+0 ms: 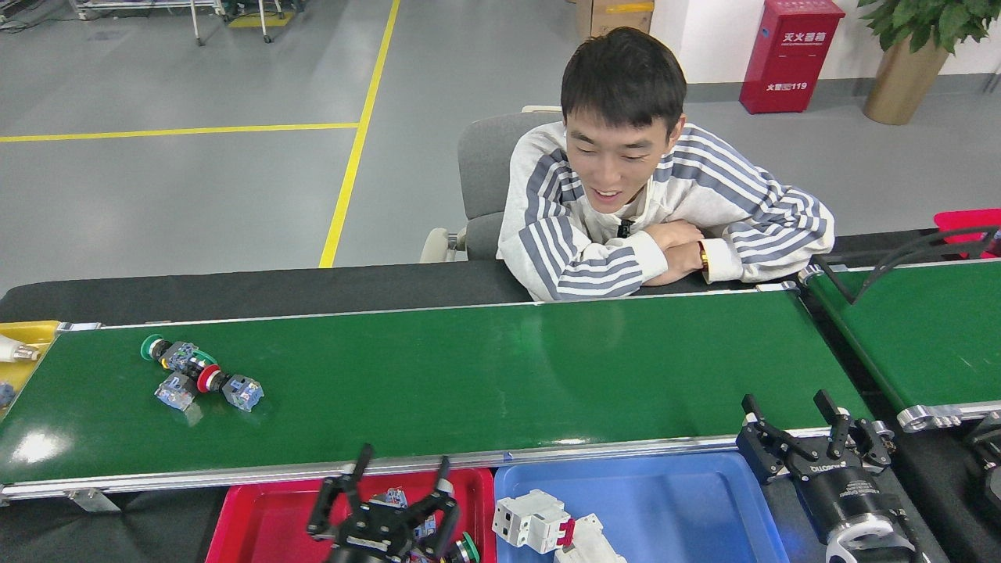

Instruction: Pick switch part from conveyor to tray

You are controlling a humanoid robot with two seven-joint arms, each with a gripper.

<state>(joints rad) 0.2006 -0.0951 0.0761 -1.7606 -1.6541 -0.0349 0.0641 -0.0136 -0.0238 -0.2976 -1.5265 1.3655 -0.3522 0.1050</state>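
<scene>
Left gripper (399, 477): fingers spread, holding nothing; it hangs over the red tray (258, 520)
Right gripper (790, 426): fingers apart, empty; at the belt's near rail, beside the blue tray (665, 500)
Done: white breaker parts (536, 520) lie in the blue tray, just right of the left gripper; small switches sit in the red tray under it
Left: a cluster of switch parts (202, 375) lies on the conveyor (485, 375), well up and left of the left gripper; not yet picked
Person (649, 211): leaning on the far rail, clear of both grippers

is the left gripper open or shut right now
Open. The left gripper hangs over the red tray with its black fingers spread wide apart and nothing between them.
</scene>
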